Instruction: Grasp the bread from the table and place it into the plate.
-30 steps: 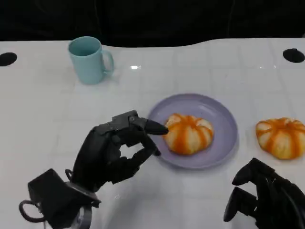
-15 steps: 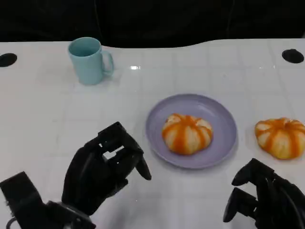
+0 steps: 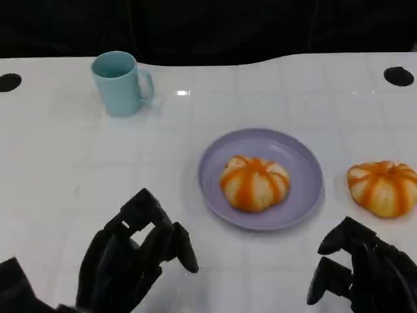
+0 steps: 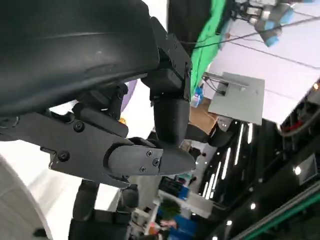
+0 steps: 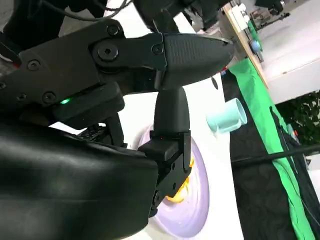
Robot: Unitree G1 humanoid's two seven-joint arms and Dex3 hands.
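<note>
An orange-striped bread bun (image 3: 255,182) lies in the purple plate (image 3: 306,171) at the table's middle. Another bun of the same look (image 3: 383,188) sits on the white table to the plate's right. My left hand (image 3: 130,261) hovers near the front edge, well left of the plate, fingers loosely curled and holding nothing. My right hand (image 3: 365,274) stays at the lower right, below the second bun, fingers apart and empty. The right wrist view catches the plate (image 5: 192,210) with a sliver of bun (image 5: 189,175) behind my fingers (image 5: 172,115).
A light blue mug (image 3: 119,83) stands at the back left; it also shows in the right wrist view as the mug (image 5: 227,117). Two dark holes mark the table's far corners (image 3: 399,75). The table's back edge meets a black backdrop.
My left hand has drawn back toward the front left, away from the plate. The right hand has not moved.
</note>
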